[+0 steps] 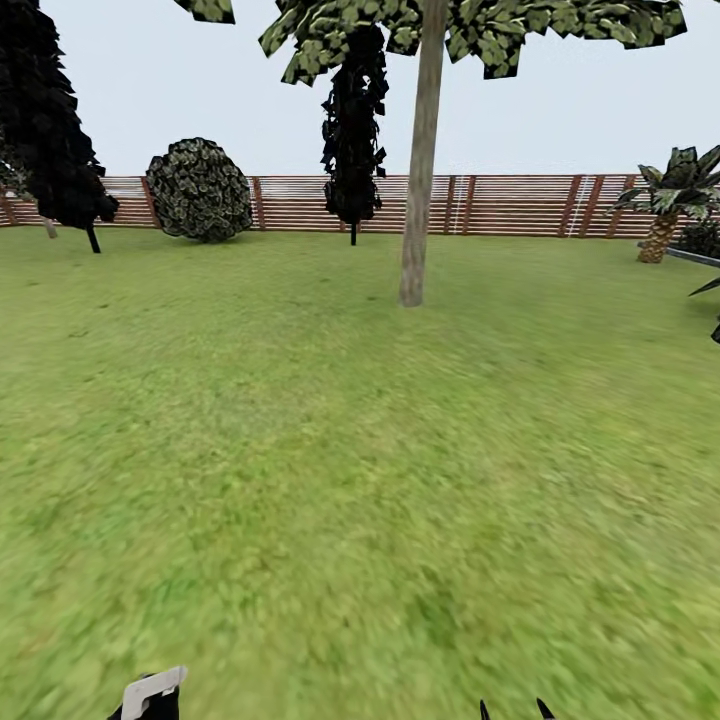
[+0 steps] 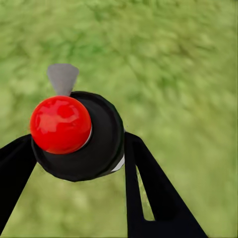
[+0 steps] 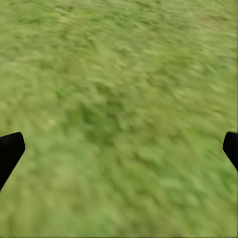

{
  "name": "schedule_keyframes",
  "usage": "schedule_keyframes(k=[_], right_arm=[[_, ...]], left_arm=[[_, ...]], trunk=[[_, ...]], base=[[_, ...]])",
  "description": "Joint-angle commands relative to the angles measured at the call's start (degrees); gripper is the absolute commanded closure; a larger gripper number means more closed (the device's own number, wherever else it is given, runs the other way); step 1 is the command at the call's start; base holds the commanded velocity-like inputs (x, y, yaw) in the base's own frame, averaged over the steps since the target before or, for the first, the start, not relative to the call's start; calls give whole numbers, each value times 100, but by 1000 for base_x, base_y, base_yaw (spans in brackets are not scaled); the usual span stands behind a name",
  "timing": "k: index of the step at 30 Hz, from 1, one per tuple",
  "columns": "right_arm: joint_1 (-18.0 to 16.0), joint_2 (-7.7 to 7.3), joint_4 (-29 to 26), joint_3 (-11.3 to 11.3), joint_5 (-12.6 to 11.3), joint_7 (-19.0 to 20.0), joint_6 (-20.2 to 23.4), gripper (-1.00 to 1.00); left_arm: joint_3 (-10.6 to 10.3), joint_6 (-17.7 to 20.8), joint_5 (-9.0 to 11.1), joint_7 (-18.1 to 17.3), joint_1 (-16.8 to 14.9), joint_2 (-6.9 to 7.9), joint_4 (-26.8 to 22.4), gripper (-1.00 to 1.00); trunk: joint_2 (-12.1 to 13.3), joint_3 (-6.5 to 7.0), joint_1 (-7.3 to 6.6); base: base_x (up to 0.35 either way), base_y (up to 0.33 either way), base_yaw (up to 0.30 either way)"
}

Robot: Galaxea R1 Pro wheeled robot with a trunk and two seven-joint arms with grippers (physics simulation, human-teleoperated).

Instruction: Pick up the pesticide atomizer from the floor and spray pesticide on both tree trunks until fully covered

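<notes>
The pesticide atomizer (image 2: 101, 134), a stubby black body with a red knob and a grey nozzle, sits between the two black fingers of my left gripper (image 2: 78, 148), which is shut on it above the grass. A pale grey piece on black (image 1: 152, 693) pokes in at the head view's lower edge, on the left arm's side. My right gripper (image 3: 119, 148) is open, with only lawn between its fingertips (image 1: 545, 709). One tree (image 1: 470, 25) stands ahead; its pale mottled tree trunk (image 1: 420, 170) leans slightly and is several metres away across the garden lawn (image 1: 360, 450).
A brown slat fence (image 1: 500, 205) closes the far side. Narrow black trees (image 1: 352, 120) (image 1: 50, 120) stand by it, with a round bush (image 1: 200, 190) at the left and a short palm (image 1: 665, 215) at the right. Open grass lies between me and the trunk.
</notes>
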Motion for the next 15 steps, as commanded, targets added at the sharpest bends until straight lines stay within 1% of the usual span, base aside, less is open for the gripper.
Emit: schedule_keyframes(k=[1,15], right_arm=[[0,-2,0,0,0,0,1,-100],[0,1,2,2,0,0,-1,-100]], left_arm=[[0,0,0,0,0,0,-1,100],[0,0,0,0,0,0,-1,100]], trunk=[[0,0,0],[0,0,0]], base=[[340,0,0],[340,0,0]])
